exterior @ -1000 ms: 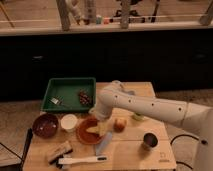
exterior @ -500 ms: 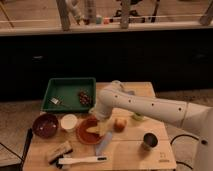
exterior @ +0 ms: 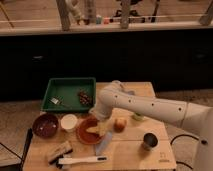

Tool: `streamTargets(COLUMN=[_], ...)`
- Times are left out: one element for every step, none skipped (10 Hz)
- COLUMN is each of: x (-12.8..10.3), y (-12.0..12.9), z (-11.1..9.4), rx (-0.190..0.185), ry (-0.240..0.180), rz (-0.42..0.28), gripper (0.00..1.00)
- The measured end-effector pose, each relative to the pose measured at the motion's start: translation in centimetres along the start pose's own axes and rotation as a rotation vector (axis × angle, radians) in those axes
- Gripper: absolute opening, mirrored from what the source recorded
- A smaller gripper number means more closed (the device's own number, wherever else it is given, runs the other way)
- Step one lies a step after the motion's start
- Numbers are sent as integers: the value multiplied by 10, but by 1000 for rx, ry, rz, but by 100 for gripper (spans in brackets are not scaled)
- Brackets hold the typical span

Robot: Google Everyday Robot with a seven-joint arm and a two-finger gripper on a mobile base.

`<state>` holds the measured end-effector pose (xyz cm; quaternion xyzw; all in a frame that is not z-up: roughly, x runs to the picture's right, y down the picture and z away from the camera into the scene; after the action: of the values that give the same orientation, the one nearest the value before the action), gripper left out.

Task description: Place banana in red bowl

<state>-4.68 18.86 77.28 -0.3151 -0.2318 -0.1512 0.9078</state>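
The red bowl [exterior: 84,134] is a shallow orange-red dish near the front middle of the wooden table. The pale yellow banana [exterior: 95,130] shows over the bowl's right half, right under my gripper [exterior: 102,125]. The white arm reaches in from the right and bends down over the bowl's right rim. The gripper hides part of the banana, and I cannot tell whether it holds the banana or the banana rests in the bowl.
A green tray [exterior: 65,89] with dark grapes [exterior: 85,97] stands behind the bowl. A maroon bowl [exterior: 46,125] and a white cup [exterior: 68,122] lie to its left, a round yellow-orange fruit [exterior: 120,124] to its right. A metal cup [exterior: 149,141], a brush [exterior: 59,151] and a white-handled tool [exterior: 82,160] lie near the front.
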Motion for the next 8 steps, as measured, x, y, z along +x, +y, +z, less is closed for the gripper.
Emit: streamTargets(x=[0, 0, 0, 0, 0, 0, 0, 0], y=[0, 0, 0, 0, 0, 0, 0, 0], z=[0, 0, 0, 0, 0, 0, 0, 0], rx=[0, 0, 0, 0, 0, 0, 0, 0], ry=[0, 0, 0, 0, 0, 0, 0, 0], rz=[0, 0, 0, 0, 0, 0, 0, 0], gripper=[80, 80, 80, 80, 80, 80, 80, 80])
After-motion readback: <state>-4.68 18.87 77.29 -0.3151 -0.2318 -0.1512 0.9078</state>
